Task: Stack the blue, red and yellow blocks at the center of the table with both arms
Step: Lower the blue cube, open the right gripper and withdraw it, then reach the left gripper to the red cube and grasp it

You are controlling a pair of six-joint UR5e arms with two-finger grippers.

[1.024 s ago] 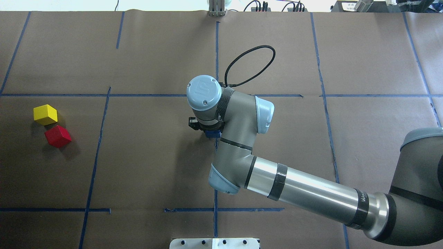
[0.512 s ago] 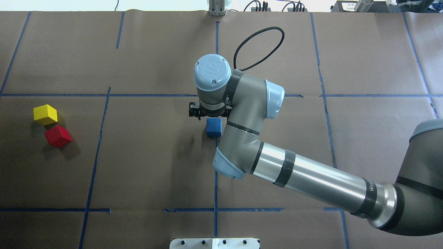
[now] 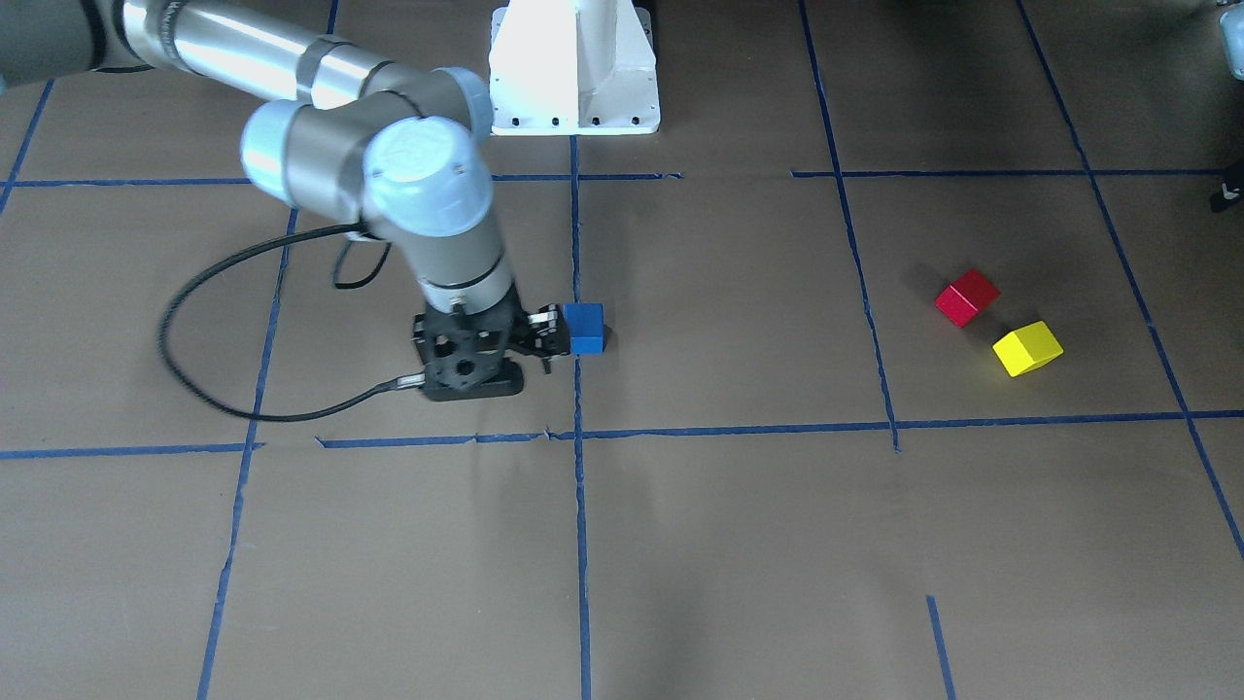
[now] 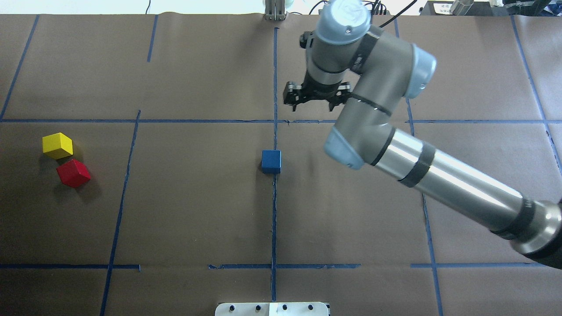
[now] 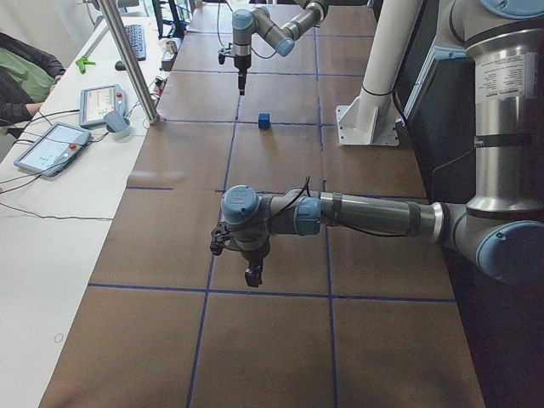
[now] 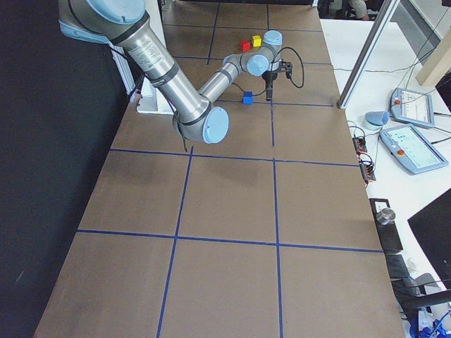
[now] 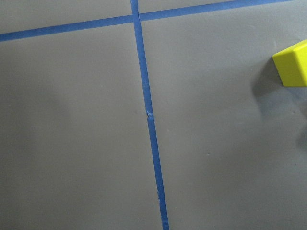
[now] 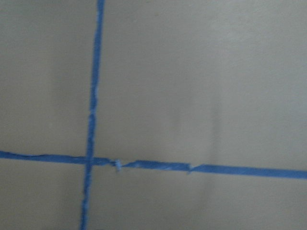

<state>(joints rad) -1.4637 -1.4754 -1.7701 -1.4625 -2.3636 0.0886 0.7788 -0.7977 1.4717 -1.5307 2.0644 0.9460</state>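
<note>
Hanging empty w/ jaws spread, right gripper (image 4: 312, 105) is beyond blue block (image 4: 271, 161) at table (image 4: 184, 210) centre; red block (image 4: 73, 173), yellow block (image 4: 57, 145) lie at left; left gripper (image 5: 252, 274): empty above the table, open or shut cannot tell.

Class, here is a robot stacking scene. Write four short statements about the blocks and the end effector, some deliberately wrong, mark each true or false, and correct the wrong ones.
1. The blue block sits alone on the table, on a tape line. True.
2. The red block is stacked on the yellow block. False: both sit side by side on the table.
3. The right end effector grips the blue block. False: it is open, empty and apart from the block.
4. The yellow block lies farther from the robot than the red block. True.
</note>
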